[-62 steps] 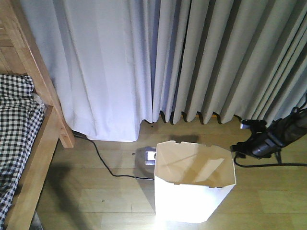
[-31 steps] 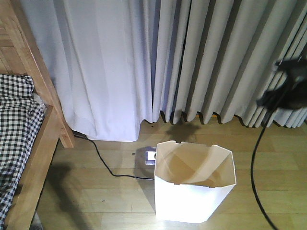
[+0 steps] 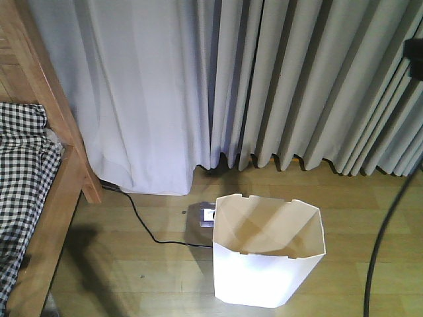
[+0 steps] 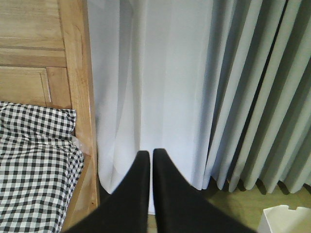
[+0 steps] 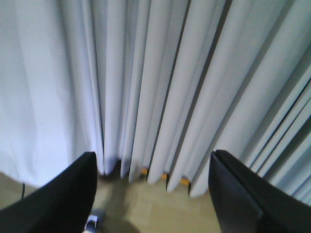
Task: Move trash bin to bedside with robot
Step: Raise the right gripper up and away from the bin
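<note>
Grey curtains [image 3: 291, 86] hang to a wooden floor [image 3: 132, 277]. The trash bin [image 3: 268, 257] stands free on the boards, well apart from the bed [image 3: 39, 198] at the left edge. Our left gripper [image 4: 150, 158] has its jaws together, holding nothing; our right gripper [image 5: 153, 165] has its jaws wide apart, facing the curtain. A loose cable [image 3: 149, 228] lies between bin and bed, and we judge the thin-walled bin could snag or tip there.

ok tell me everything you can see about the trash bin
The trash bin is white, thin-walled, plastic-looking, with faceted sides tapering downward and small notches in its rim. It stands upright and open on the wooden floor, apparently empty inside. No gripper touches it. A black cable runs behind it; the bed is off to the left.
</note>
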Robot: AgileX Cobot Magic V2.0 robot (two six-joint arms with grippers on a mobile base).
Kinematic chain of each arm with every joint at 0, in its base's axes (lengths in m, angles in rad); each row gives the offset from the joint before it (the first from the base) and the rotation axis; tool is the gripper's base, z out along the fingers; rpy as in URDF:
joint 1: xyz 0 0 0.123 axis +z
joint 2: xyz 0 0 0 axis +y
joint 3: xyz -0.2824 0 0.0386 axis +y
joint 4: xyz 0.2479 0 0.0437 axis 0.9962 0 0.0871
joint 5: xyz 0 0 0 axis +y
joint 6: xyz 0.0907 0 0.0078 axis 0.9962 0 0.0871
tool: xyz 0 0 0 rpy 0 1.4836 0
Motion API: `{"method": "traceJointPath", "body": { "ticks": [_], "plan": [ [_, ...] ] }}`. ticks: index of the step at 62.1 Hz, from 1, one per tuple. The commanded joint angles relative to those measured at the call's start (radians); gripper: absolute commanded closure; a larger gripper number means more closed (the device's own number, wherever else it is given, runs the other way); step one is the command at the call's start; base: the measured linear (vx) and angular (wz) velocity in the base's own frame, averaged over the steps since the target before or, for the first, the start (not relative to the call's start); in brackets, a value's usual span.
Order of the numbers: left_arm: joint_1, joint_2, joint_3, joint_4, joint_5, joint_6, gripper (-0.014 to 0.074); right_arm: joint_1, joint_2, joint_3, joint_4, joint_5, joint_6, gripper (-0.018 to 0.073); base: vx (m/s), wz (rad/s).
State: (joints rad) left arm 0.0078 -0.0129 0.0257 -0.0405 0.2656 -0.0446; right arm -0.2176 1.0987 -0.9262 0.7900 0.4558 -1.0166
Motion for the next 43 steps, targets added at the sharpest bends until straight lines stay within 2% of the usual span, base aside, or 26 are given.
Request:
{"method": "traceJointPath", "body": {
  "ticks": [1, 12, 20, 26, 33, 43],
  "plan": [
    [0.001, -0.014, 0.012, -0.004, -0.069, -0.006, 0.0602, 0.001, -0.128, 0.055, 0.052, -0.050, 0.001, 0.0072, 0.00, 0.00],
    [0.001, -0.014, 0.012, -0.004, -0.069, -0.006, 0.0602, 0.014, -0.390, 0.262, 0.076, -0.150, 0.001, 0.0072, 0.00, 0.00],
    [0.001, -0.014, 0.012, -0.004, -0.069, -0.006, 0.0602, 0.097, -0.552, 0.413, 0.077, -0.195, 0.006, 0.0072, 0.00, 0.00],
    [0.001, -0.014, 0.012, -0.004, -0.069, -0.006, 0.0602, 0.141, -0.674, 0.520, 0.080, -0.192, 0.057, 0.0072, 0.00, 0.00],
    [0.001, -0.014, 0.012, -0.004, -0.069, -0.006, 0.0602, 0.140, -0.830, 0.616, 0.079, -0.215, 0.142, 0.0072, 0.00, 0.00],
    [0.001, -0.014, 0.012, -0.004, -0.069, -0.006, 0.0602, 0.140, -0.989, 0.708, 0.079, -0.206, 0.162, 0.0072, 0.00, 0.00]
  ]
}}
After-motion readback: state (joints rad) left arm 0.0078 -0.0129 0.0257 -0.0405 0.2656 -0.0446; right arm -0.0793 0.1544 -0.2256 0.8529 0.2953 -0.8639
